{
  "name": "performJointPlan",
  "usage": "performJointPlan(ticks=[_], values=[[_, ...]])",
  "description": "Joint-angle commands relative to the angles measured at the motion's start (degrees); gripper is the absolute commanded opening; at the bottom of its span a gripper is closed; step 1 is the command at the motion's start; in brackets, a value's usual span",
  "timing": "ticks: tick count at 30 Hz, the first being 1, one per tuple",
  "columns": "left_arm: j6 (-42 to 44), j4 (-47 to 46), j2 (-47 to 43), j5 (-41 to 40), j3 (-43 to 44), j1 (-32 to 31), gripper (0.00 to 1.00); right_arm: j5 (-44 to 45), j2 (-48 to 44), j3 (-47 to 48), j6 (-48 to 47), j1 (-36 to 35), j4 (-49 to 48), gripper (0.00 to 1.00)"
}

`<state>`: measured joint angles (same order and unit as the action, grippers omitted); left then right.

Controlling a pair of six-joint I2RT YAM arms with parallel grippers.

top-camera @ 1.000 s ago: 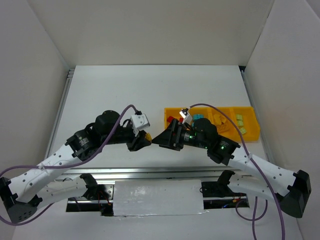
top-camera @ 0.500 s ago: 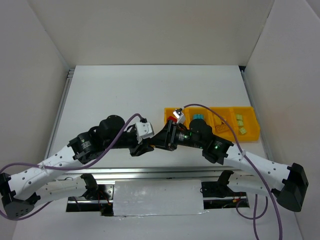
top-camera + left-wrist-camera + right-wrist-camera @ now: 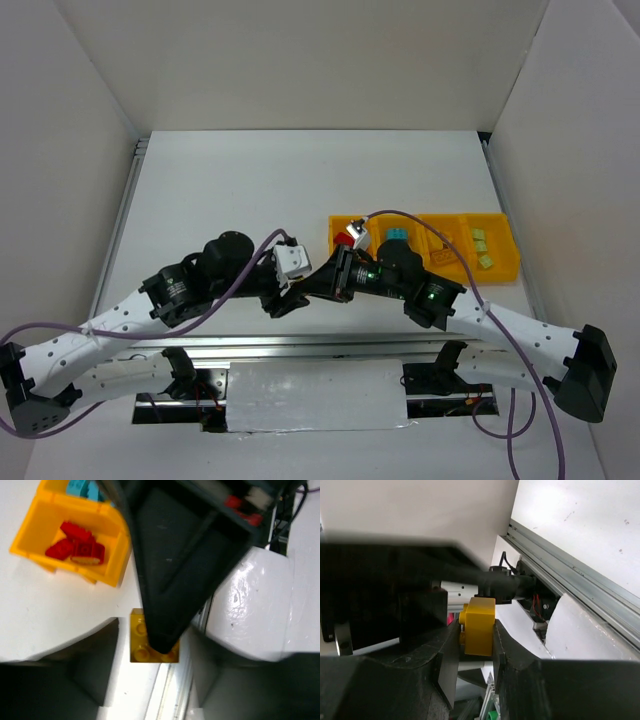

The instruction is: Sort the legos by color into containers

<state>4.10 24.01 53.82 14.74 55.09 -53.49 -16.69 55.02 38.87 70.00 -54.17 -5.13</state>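
The yellow brick (image 3: 479, 626) is up off the counter (image 3: 300, 180), in the middle near the front edge, where the two arms meet. It is small, hard and light. Its sides are smooth, so it can slip or pop out if it is pinched on a corner. The best place to hold it is flat on two opposite sides, not on the bumps.

The right tool (image 3: 476, 632) is closed on it, one finger on each side. The left tool (image 3: 152, 652) is opening, and it seems to let go of the same brick at the other end, but its fingers are dark and blurry there.

The tray (image 3: 505, 262) is just beside the right arm. Red bricks (image 3: 75, 545) lie in its end box.
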Motion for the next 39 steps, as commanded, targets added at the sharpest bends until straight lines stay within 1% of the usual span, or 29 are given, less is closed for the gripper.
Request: performJointPlan(ticks=[1,2,3,5,6,7,8,10,13,14,16,17,18,19,21,23,24,25,26,27,29,30,32,34,35,36,37,38,39], values=[[-2.07,0.85,1.72,-4.54,2.38,-0.03,0.77,-0.11,-0.71,-0.20,-1.70,-0.93,-4.54,0.00],[-2.25,1.12,1.99,-5.24,2.65,-0.03,0.99,0.16,-0.97,-0.20,-2.14,-0.93,-4.28,0.00],[-2.34,1.39,2.16,-5.86,2.83,-0.03,1.00,0.86,-1.15,-0.11,-2.58,-0.93,-2.97,0.00],[-3.48,1.39,1.99,-9.63,2.92,-0.03,1.00,4.98,-2.02,-0.02,-3.37,-0.67,-0.95,0.00],[-3.66,1.39,1.81,-11.38,2.92,-0.03,1.00,6.74,-2.37,-0.02,-4.68,-0.58,1.58,0.00],[-5.92,1.39,1.46,-13.32,3.09,-0.03,0.99,8.58,-2.90,0.15,-5.22,0.20,3.18,0.00],[-6.47,1.74,1.29,-16.56,3.09,-0.03,0.99,11.91,-3.08,0.06,-5.74,0.82,4.32,0.00],[-8.04,2.18,1.20,-19.91,3.18,-0.03,0.99,14.39,-3.52,-0.55,-7.15,2.57,7.75,0.00],[-9.45,2.80,0.85,-24.05,3.01,-0.03,0.99,19.40,-4.05,-1.34,-9.69,8.19,11.88,0.00],[-9.98,2.97,0.76,-25.10,3.01,-0.03,0.99,21.85,-4.22,-1.34,-10.40,12.38,14.59,0.00],[-11.83,3.23,0.41,-29.14,2.92,0.06,1.00,24.58,-4.75,-1.17,-13.30,16.97,16.98,0.00],[-12.44,3.85,0.23,-30.81,2.92,0.06,1.00,29.38,-5.01,-0.65,-14.26,21.87,20.12,0.00],[-13.67,4.29,0.14,-34.22,2.66,0.06,1.00,32.13,-5.28,-0.55,-15.32,24.18,21.37,0.00],[-14.37,4.81,0.06,-36.08,2.48,0.06,0.99,34.33,-5.63,-0.38,-17.24,29.25,23.30,0.00],[-16.48,6.57,0.14,-40.73,1.87,0.06,1.00,38.55,-5.11,-0.46,-19.19,35.16,24.19,0.00],[-18.06,7.98,0.49,-43.99,1.69,0.06,1.00,38.40,-4.23,-0.29,-21.83,42.01,24.55,0.00],[-19.64,9.64,1.36,-45.66,1.77,0.06,1.00,37.79,-3.01,-0.29,-22.44,48.22,24.38,0.00],[-20.35,10.44,1.89,-48.90,1.95,0.06,1.00,37.26,-2.21,-0.20,-22.88,50.98,23.94,0.00],[-21.14,11.14,3.12,-50.24,2.12,0.06,1.00,36.47,-1.16,0.23,-23.67,53.36,23.24,0.00],[-22.28,12.54,3.74,-51.38,2.65,0.06,1.00,35.85,1.46,0.76,-23.94,57.30,23.14,0.00],[-23.86,14.04,5.06,-54.63,3.18,0.32,1.00,35.58,4.55,2.95,-24.20,59.09,23.41,0.01],[-25.61,15.53,6.28,-55.78,3.79,0.67,1.00,35.41,7.61,3.66,-24.90,60.14,23.49,0.05],[-27.46,16.68,7.69,-57.88,4.32,1.37,1.00,34.97,10.27,5.68,-25.43,60.85,24.11,0.10],[-28.18,17.38,8.31,-57.99,4.59,3.30,1.00,34.79,12.30,6.21,-26.05,61.47,24.29,0.22],[-28.44,17.39,8.58,-56.85,4.76,4.18,1.00,34.10,12.21,5.87,-26.40,61.64,23.59,0.34],[-28.36,17.13,8.67,-55.89,4.76,5.23,1.00,33.66,11.86,5.69,-26.58,61.73,23.50,0.50],[-28.27,16.51,8.67,-54.83,4.85,7.51,1.00,33.22,11.42,5.51,-26.49,61.73,23.23,0.72],[-28.27,16.07,8.75,-52.38,5.03,10.57,1.00,32.43,10.29,5.16,-26.58,61.64,23.23,0.84],[-28.18,15.63,8.67,-50.97,5.11,12.17,0.99,32.33,9.67,5.16,-26.58,61.64,23.40,0.93]])
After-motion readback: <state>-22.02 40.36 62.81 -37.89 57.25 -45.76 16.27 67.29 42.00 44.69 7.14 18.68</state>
